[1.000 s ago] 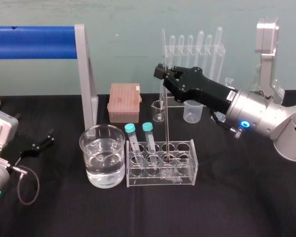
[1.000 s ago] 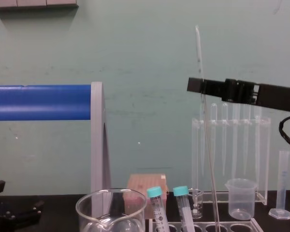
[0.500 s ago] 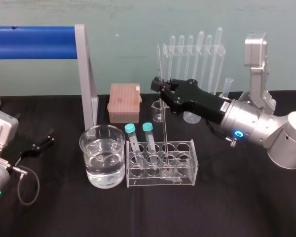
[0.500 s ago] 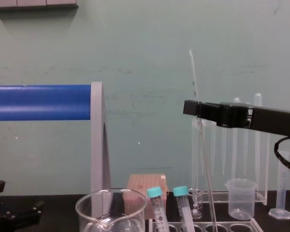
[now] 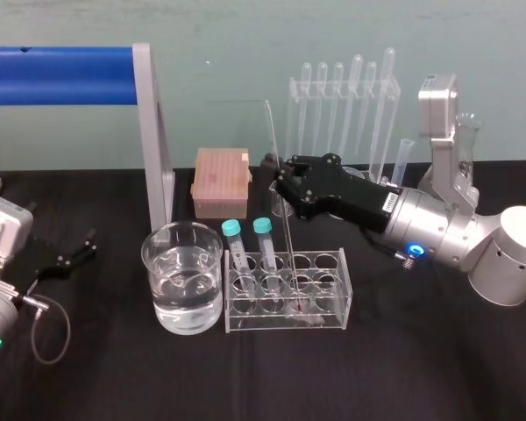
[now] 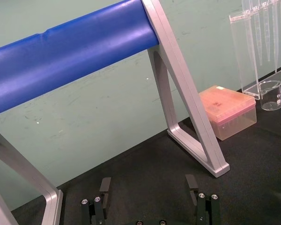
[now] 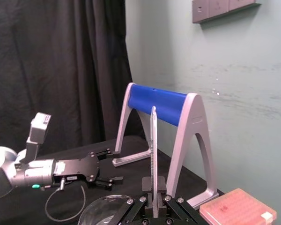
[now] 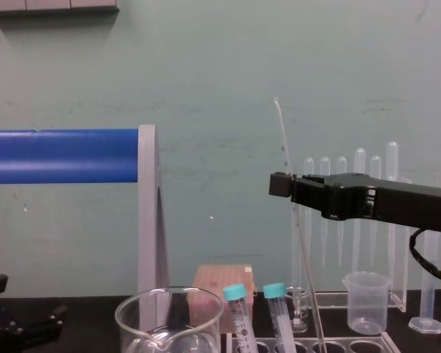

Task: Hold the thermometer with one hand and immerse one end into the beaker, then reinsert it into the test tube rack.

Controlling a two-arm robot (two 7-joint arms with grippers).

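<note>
The thermometer point(image 5: 272, 132) is a long thin glass rod that leans with its top to the left. Its lower end stands in a hole of the test tube rack point(image 5: 333, 289), which is low and clear. My right gripper point(image 5: 280, 180) is shut on the rod at mid-height, just behind the rack. In the chest view the gripper point(image 8: 279, 184) crosses the thermometer point(image 8: 283, 140) from the right. The right wrist view has the rod point(image 7: 152, 140) rising from between the fingers. The beaker point(image 5: 182, 285) holds water and stands left of the rack. My left gripper point(image 6: 149, 187) is held open above the table at the far left.
Two teal-capped tubes point(image 5: 237, 250) lean in the rack's left holes. Behind stand a pink tip box point(image 5: 221, 180), a tall clear pipette frame point(image 5: 342, 96), a small plastic beaker point(image 8: 366, 301) and a slim cylinder point(image 8: 426, 279). A blue bar on grey legs point(image 5: 153, 132) spans the back left.
My right gripper has come down and a little to the left with the thermometer. The rod has sunk lower into the rack and its top now tilts further left. The left arm is still.
</note>
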